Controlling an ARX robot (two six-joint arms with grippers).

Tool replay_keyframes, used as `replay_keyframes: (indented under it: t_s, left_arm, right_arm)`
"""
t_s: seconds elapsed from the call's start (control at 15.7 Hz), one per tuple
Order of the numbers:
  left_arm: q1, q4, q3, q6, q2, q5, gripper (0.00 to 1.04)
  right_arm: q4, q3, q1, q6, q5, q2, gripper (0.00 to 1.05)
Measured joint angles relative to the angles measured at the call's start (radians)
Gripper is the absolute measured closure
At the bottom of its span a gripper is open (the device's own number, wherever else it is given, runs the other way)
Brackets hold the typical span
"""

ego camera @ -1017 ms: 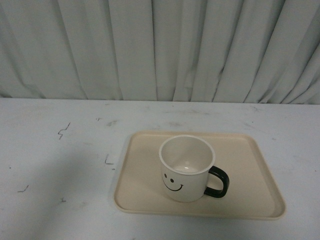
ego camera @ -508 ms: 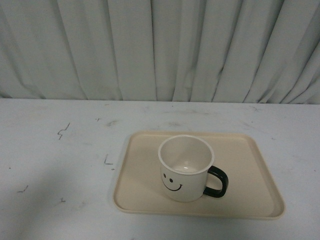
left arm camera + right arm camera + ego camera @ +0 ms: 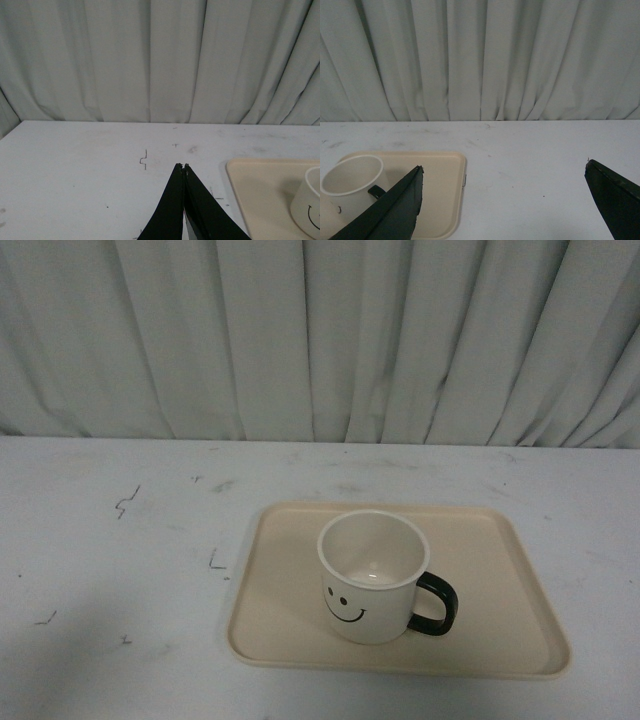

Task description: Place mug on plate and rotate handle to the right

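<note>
Lower centre of frame: mug upright on plate, handle pointing right (job apparently done). Left tool pinched together, right tool spread wide; neither should nudge it.

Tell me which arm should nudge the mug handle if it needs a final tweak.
Right, probably: the right claw is open and the mug has its handle pointing that way; the left claw is shut.

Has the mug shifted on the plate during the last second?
No. The mug sits in the same spot relative to the plate rim, its handle pointing right as before.
</note>
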Motion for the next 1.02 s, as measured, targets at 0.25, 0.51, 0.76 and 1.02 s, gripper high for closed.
replay_keyframes:
  t_s: [0.25, 0.51, 0.76, 1.02]
  left_arm:
    - [0.0, -0.142, 0.0, 0.0, -0.15, 0.0, 1.03]
    - [0.0, -0.243, 0.0, 0.0, -0.255, 0.0, 1.03]
    - [0.0, -0.317, 0.0, 0.0, -0.327, 0.0, 1.03]
    - [0.0, -0.495, 0.001, 0.0, -0.512, 0.001, 1.03]
  right_arm:
    - [0.0, 0.0, 0.0, 0.0, 0.0, 0.0, 0.06]
    - [0.0, 0.0, 0.0, 0.0, 0.0, 0.0, 0.06]
    - [0.0, 0.0, 0.0, 0.0, 0.0, 0.0, 0.06]
    - [0.0, 0.0, 0.0, 0.0, 0.001, 0.0, 0.06]
